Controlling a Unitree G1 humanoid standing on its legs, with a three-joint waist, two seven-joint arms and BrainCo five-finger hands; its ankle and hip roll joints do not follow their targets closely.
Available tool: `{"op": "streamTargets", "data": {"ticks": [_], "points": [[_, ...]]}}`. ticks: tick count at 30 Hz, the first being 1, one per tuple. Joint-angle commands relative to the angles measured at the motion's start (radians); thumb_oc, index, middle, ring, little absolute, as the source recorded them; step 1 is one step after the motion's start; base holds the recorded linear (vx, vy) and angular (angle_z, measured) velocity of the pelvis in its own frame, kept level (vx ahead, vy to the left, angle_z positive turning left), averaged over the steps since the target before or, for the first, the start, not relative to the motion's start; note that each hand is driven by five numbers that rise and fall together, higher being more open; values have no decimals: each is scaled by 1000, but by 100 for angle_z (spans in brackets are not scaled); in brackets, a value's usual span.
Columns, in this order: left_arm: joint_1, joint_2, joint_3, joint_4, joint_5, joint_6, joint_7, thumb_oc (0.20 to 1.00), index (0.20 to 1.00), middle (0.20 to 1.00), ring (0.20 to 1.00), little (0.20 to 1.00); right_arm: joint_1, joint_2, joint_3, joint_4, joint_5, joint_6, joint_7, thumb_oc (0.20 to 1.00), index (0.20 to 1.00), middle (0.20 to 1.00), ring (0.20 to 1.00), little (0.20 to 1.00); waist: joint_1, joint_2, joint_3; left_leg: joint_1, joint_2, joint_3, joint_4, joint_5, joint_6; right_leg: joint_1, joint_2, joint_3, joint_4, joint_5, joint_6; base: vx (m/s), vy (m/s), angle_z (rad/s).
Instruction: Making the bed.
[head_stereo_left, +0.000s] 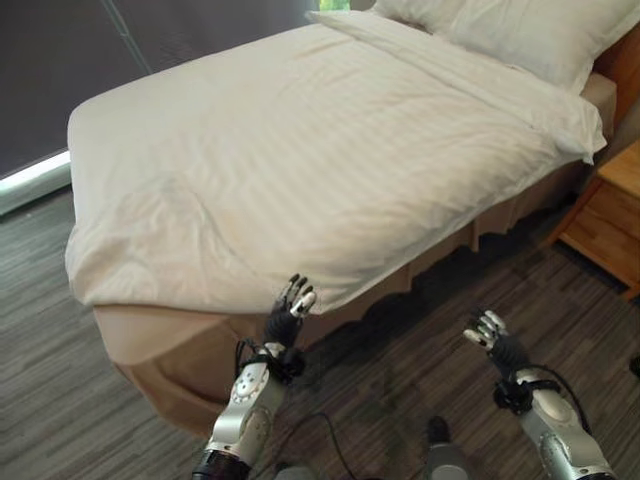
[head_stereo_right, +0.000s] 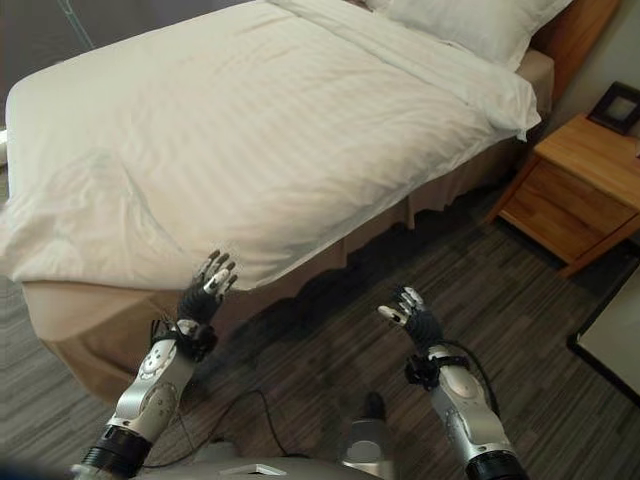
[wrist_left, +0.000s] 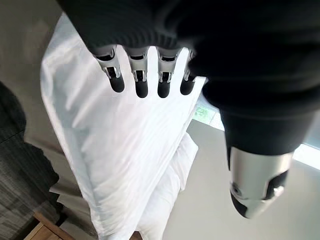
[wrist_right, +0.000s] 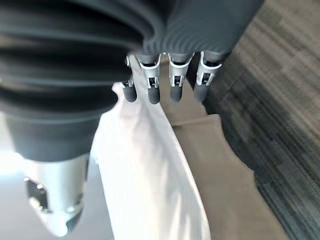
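Before me, filling most of what I look down on, stands the bed (head_stereo_left: 150, 350), my landmark for everything else. Over it lies the white duvet (head_stereo_left: 300, 150), spread nearly flat, with soft wrinkles toward the foot corner and its long edge hanging a little over the beige bed skirt (head_stereo_left: 180, 355) on my side. By my judgement the cover is largely laid out already, and what remains is smoothing or squaring that near edge. Two white pillows (head_stereo_left: 510, 25) sit at the head of the bed, just beyond the folded-back duvet end.

Beside the head of the bed is a wooden nightstand (head_stereo_right: 575, 190), with a small dark picture frame (head_stereo_right: 615, 105) on it; it narrows the room at that end. Grey striped carpet (head_stereo_left: 430, 340) runs along the bed's side where I stand.

My left robot hand (head_stereo_left: 290, 305) is raised right at the duvet's hanging edge, fingers spread and relaxed, pinching nothing; whether it touches the cloth I cannot tell. My right robot hand (head_stereo_left: 490, 335) hovers over the carpet, apart from the bed, fingers loosely spread and empty too.
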Motion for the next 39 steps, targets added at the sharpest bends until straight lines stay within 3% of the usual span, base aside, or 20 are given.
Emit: {"op": "streamTargets", "data": {"ticks": [1,2,3,5,7,8,9,11,12,14,16,17,18,22,23,27,31,32,33,39], "points": [[-10,59,71,-81,-25,-76,-8,1000,1000,1000,1000,1000,-36,8,27,-62,3,-52,8,1000,1000,1000,1000,1000,10,-18,-42,31,63,-44,-128,303,-133,107,-51,21,40,-18,25,163,640,15],[-20,71,66,-80,-23,-77,-14,1000,1000,1000,1000,1000,-40,9,24,-55,-2,-49,9,1000,1000,1000,1000,1000,8,-20,-47,26,49,-48,-99,263,-140,110,-82,29,39,10,38,164,603,8],[-25,78,62,-85,-25,-77,-20,1000,1000,1000,1000,1000,-39,15,20,-50,-12,-44,10,1000,1000,1000,1000,1000,3,-31,-49,30,26,-33,-81,168,-128,107,-108,41,38,28,48,162,608,19],[-45,108,24,-71,4,-65,-35,1000,1000,1000,1000,1000,-12,44,1,-48,-32,-39,7,1000,1000,1000,1000,1000,-10,-52,-56,60,-19,10,-127,40,-97,83,-171,78,53,216,61,137,631,15],[-70,129,-1,-49,47,-68,-14,1000,1000,1000,1000,1000,-28,77,4,-35,0,-48,-22,1000,1000,1000,1000,1000,-12,-66,-41,57,-76,36,-114,15,-62,33,-204,80,58,409,36,52,651,7],[-59,143,0,-51,44,-69,-8,1000,1000,1000,1000,1000,-36,123,15,-36,116,-62,-38,1000,1000,1000,1000,1000,-12,-54,-26,69,-89,62,-127,20,-46,13,-196,57,77,426,27,2,848,11],[-36,157,-7,-62,44,-55,-31,1000,1000,1000,1000,1000,-24,146,37,-40,203,-48,17,1000,1000,1000,1000,1000,-30,-20,-20,63,-107,52,-162,54,-15,-18,-81,149,211,356,11,10,893,11],[-25,159,-5,-58,47,-41,-50,1000,1000,1000,1000,1000,-14,139,45,-50,181,-37,42,1000,1000,1000,1000,1000,-30,-8,-21,63,-123,48,-188,68,4,-25,-43,134,280,310,2,-2,667,13],[2,152,9,-47,63,-22,-49,1000,1000,1000,1000,1000,-9,122,52,-58,117,-35,44,1000,1000,1000,1000,1000,-16,-1,-17,84,-177,68,-228,70,46,-45,-26,41,407,272,-15,-22,609,19],[15,145,9,-47,61,-16,-53,1000,1000,1000,1000,1000,-9,116,52,-54,97,-33,41,1000,1000,1000,1000,1000,-15,4,-17,96,-196,74,-244,73,63,-70,7,29,464,249,-21,-16,478,-2],[39,116,26,-42,66,-11,-46,1000,1000,1000,1000,1000,-20,98,49,-45,11,-35,35,1000,1000,1000,1000,1000,-12,0,-5,125,-243,72,-261,71,92,-131,138,-9,563,138,-39,-18,405,-8],[39,116,26,-42,66,-11,-46,1000,1000,1000,1000,1000,-20,98,49,-45,11,-35,35,1000,1000,1000,1000,1000,-12,0,-4,125,-243,72,-261,71,92,-131,138,-9,563,137,-39,-1,389,-5],[57,85,26,-42,46,-10,-51,1000,1000,1000,1000,1000,-18,86,33,-42,-9,-40,29,1000,1000,1000,1000,1000,-10,-14,-5,136,-275,81,-267,67,102,-127,169,-66,528,120,-46,11,166,-9],[65,72,23,-39,43,-10,-51,1000,1000,1000,1000,1000,-16,82,24,-42,-8,-41,25,1000,1000,1000,1000,1000,-16,-18,-5,145,-286,84,-269,63,104,-127,197,-89,505,94,-54,20,131,-4],[72,47,11,-40,29,-6,-48,1000,1000,1000,1000,1000,-20,80,17,-38,3,-47,17,1000,1000,1000,1000,1000,-25,-34,-13,153,-320,80,-269,58,110,-116,261,-101,383,69,-63,55,132,-14],[70,44,9,-38,39,-9,-50,1000,1000,1000,1000,1000,-37,86,38,-32,18,-44,22,1000,1000,1000,1000,1000,-7,-63,-36,143,-352,99,-264,55,104,12,263,-143,110,29,-93,27,37,-29],[82,48,37,-44,42,-15,-41,1000,1000,1000,1000,1000,-59,73,72,-53,-38,-37,35,1000,1000,1000,1000,1000,25,-65,-44,134,-339,142,-256,56,99,51,226,-146,76,38,-81,-36,-44,-28],[81,48,37,-44,42,-15,-41,1000,1000,1000,1000,1000,-59,73,72,-53,-38,-37,35,1000,1000,1000,1000,1000,25,-65,-44,134,-339,143,-256,56,99,51,226,-146,76,38,-80,-32,-50,-14],[91,43,44,-45,44,-17,-44,1000,1000,1000,1000,1000,-69,67,81,-56,-49,-35,38,1000,1000,1000,1000,1000,29,-72,-55,124,-345,154,-255,54,91,109,223,-147,-30,25,-82,-19,-45,-18],[115,18,58,-41,9,-19,-41,1000,1000,1000,1000,1000,-74,49,99,-60,-92,-35,47,1000,1000,1000,1000,1000,42,-67,-73,140,-345,176,-262,50,90,147,239,-140,-81,14,-94,22,-74,-16]]}}
